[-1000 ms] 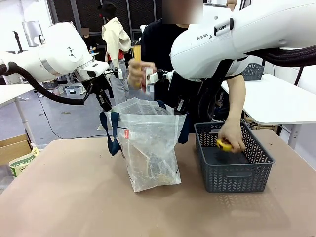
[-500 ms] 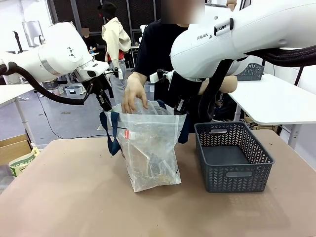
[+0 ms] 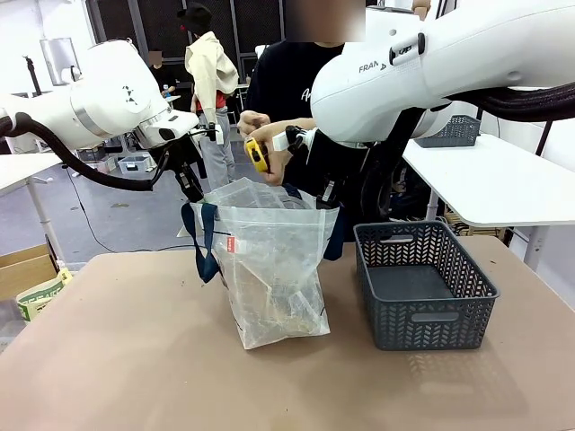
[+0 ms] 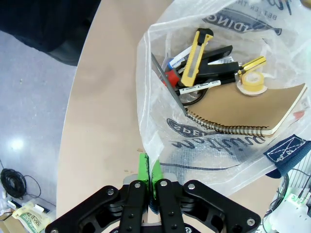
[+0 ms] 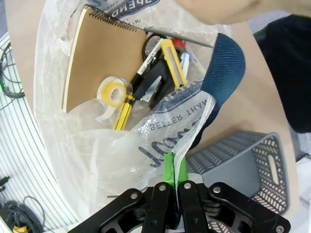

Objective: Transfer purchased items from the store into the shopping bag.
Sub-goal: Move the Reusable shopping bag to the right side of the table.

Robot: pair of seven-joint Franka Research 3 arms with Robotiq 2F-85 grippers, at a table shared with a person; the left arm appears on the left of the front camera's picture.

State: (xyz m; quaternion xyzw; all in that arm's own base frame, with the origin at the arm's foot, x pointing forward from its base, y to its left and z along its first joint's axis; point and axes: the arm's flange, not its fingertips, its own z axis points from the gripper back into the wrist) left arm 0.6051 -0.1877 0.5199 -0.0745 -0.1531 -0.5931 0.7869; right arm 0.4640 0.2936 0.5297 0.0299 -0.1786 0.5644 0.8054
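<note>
1. While the shopping bag [image 3: 274, 269] stands upright near the middle of the worktop [image 3: 117, 359], its mouth is stretched open between the two arms. Bare worktop lies in front of it and to its left.
2. Left end effector [image 4: 148, 167]: green pads together, clamped on the bag's rim film at the left side, beside a navy handle [image 3: 205, 242]. Its arm comes in high from the left, wrist angled down.
3. Right end effector [image 5: 175, 167]: pads together, clamped on the opposite rim, next to the other navy handle [image 5: 223, 68]. Its arm reaches in from the right, above the grey basket [image 3: 422, 319].
4. Basket sits just right of the bag, with a narrow gap between them.
5. Purchased items [image 5: 141, 80] lie at the bag bottom: tan spiral notebook [image 4: 243, 109], yellow utility knife [image 4: 196, 56], tape roll [image 4: 251, 82].
6. Person's hands [image 3: 274, 144] are raised above the open mouth, between the arms, holding a small yellow item [image 3: 257, 154] clear of the rim.
</note>
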